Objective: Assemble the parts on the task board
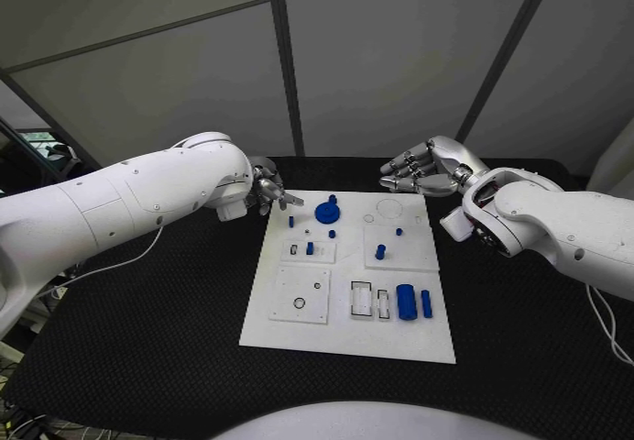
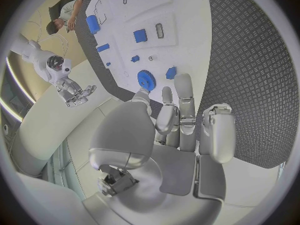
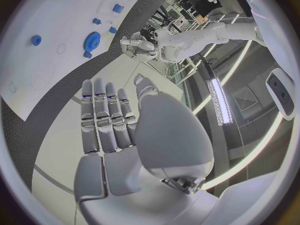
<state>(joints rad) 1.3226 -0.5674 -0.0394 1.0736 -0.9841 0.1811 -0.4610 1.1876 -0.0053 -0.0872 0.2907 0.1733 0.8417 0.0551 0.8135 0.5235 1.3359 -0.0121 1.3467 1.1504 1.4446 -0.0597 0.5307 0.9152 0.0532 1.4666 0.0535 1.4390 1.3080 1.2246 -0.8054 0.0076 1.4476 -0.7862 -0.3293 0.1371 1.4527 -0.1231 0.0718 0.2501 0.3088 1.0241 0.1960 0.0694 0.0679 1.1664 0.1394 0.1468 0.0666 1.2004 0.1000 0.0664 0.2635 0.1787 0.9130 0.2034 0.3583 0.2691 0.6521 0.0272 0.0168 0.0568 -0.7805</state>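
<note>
— Where, exactly, is the task board (image 1: 346, 344)?
— Mid-table, long axis 12 to 6. Blue gear (image 1: 326, 214) near 12.
— Hands?
— Left hand (image 1: 271, 194) and right hand (image 1: 420, 169): empty, fingers apart.

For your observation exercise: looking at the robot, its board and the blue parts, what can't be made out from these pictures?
- Head view: the left hand is partly hidden behind its own forearm.
- Head view: the small parts on the task board are too small to tell their fine details.
- Left wrist view: whether the fingers touch the blue gear is unclear.
</note>
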